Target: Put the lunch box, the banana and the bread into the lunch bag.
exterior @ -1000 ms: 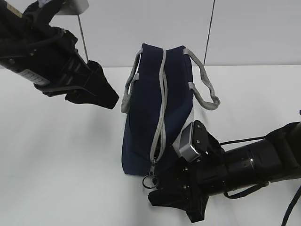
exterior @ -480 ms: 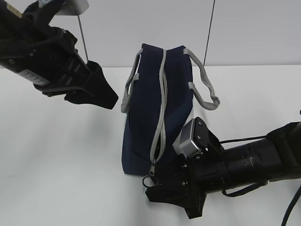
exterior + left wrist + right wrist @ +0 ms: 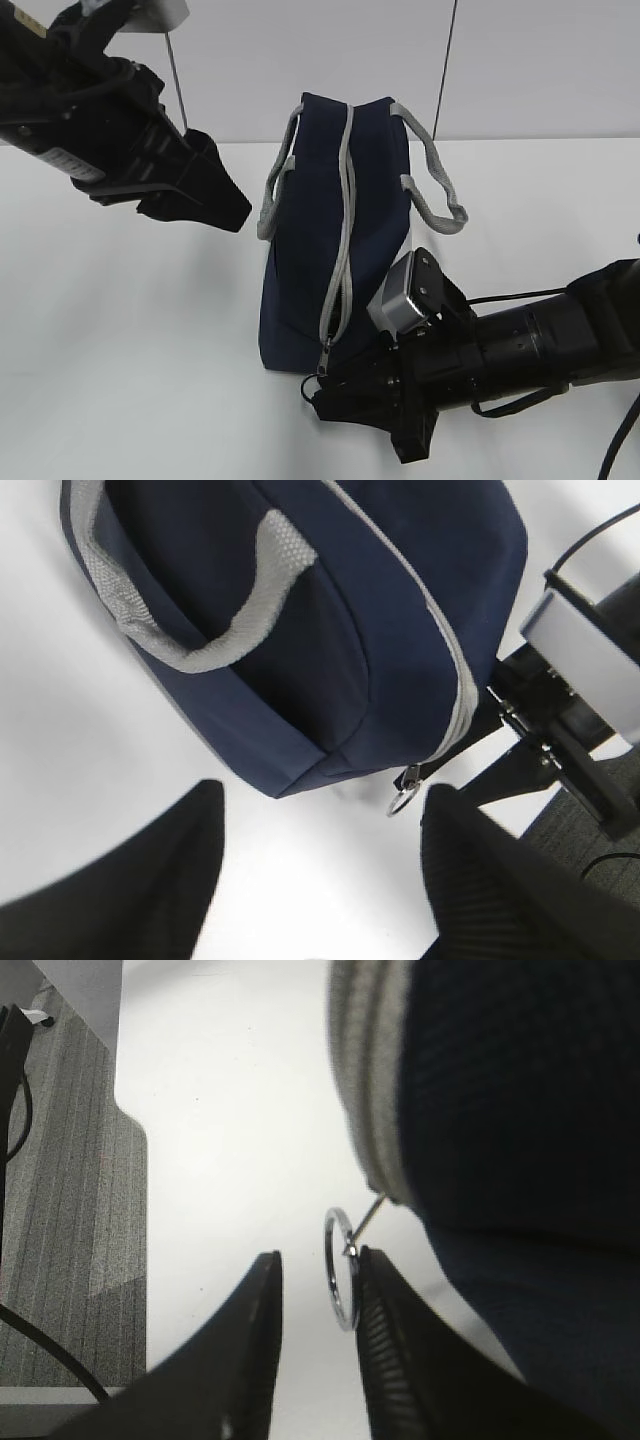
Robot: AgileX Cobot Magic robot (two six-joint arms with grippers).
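Lunch bag (image 3: 335, 240), navy fabric, is standing upright on the white table (image 3: 130, 330) near the middle of the scene, its grey zipper (image 3: 345, 210) running over the top and down the near end, closed along all that shows. Grey webbing handles (image 3: 432, 180) are drooping to either side. At the lower end of the zipper a metal ring pull (image 3: 340, 1270) is hanging just above the tabletop.

Right gripper (image 3: 315, 1335) is lying low at the near bottom corner of the bag, its two black fingers (image 3: 395, 1345) parted by a narrow gap. The ring is sitting in that gap, edge-on, touching or nearly touching the inner face of the finger nearer the bag; the other finger is standing apart from it, so nothing is being clamped. From the exterior view the fingertips are blending into dark shapes beside the ring.

Left gripper (image 3: 200, 190) is hovering in the air to the left of the bag, well apart from it, at about handle height. In its own wrist view its fingers (image 3: 500, 880) are spread wide, holding nothing, with the bag's near corner and ring between and beyond them.
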